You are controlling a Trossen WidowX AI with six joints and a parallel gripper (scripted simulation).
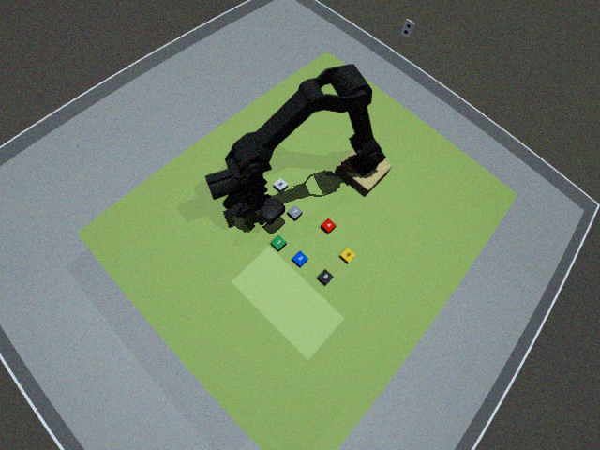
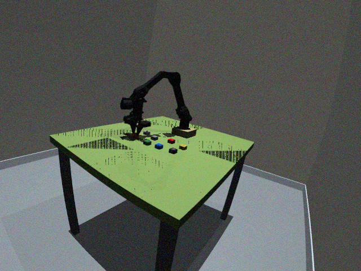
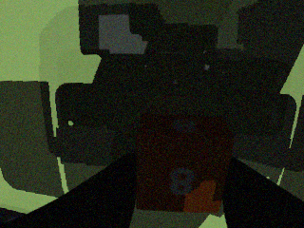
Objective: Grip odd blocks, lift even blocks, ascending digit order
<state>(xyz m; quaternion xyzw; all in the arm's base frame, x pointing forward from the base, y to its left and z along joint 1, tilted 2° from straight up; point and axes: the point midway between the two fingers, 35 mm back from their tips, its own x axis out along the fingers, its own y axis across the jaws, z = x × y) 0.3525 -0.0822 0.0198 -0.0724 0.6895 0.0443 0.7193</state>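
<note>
Though partly open, the end effector [image 1: 255, 207] [image 2: 135, 135] [image 3: 180, 166] clamps the orange block [image 2: 135, 135] [image 3: 185, 159] (8) between fingers.

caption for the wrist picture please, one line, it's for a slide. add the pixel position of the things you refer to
End effector [image 1: 251, 223] [image 2: 135, 136] [image 3: 180, 166] closed on the orange block marked 8 [image 3: 163, 163], its front face mostly in shadow.

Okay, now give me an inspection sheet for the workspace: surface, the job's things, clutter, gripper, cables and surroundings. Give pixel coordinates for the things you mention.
Surface: green table [image 1: 412, 217] [image 2: 175, 180] [image 3: 24, 38], with a pale rectangular patch [image 1: 288, 305] and shadows.
Job's things: orange 8 block [image 2: 135, 135] [image 3: 159, 161] gripped; seven others, white, grey, red, green, blue, yellow and black, standing apart.
Clutter: nothing seen.
Gripper: gripper [image 1: 255, 215] [image 2: 135, 136] [image 3: 180, 166] shut on the orange 8 block; whether lifted, cannot tell.
Cables: nothing seen.
Surroundings: pale grey floor [image 1: 121, 106] [image 2: 38, 189], dark walls.
</note>
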